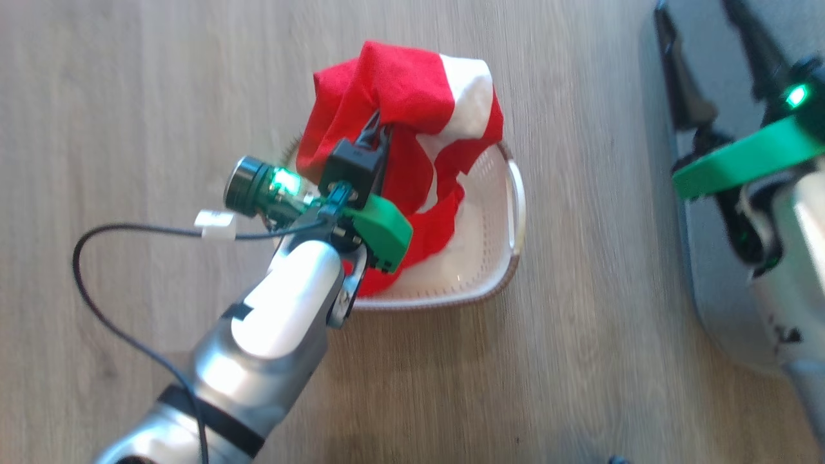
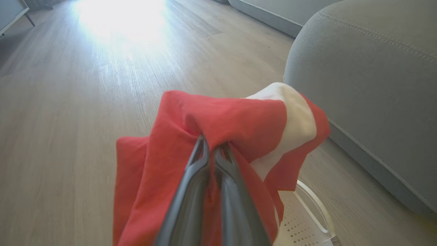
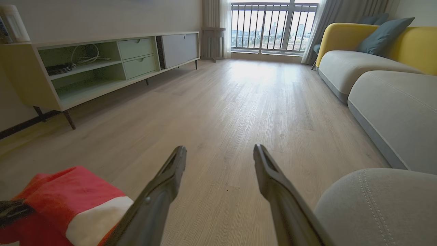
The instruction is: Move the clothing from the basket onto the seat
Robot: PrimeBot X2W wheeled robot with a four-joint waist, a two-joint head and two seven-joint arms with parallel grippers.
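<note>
Left hand [image 1: 377,129] is closed tight on a fold of the clothing [image 1: 399,84], a red garment with a white band. It is lifted clear above the basket [image 1: 510,212], and the lower tail trails down inside the rim.

The seat [image 2: 368,85] lies to the right of the load, past the basket's right handle, near but not touching. Judgement: the carry goes rightward and up over the rounded grey edge. The garment hangs roughly vertical from the pinch.

Right hand [image 3: 220,153] has fingers spread and holds nothing. It hovers above the seat's near edge, closer to the seat than the left hand is.

Pale wood-plank floor [image 1: 129,96], bare around the basket. Further off: low sideboard [image 3: 102,68], balcony window [image 3: 273,27], yellow-backed sofa [image 3: 358,65].
</note>
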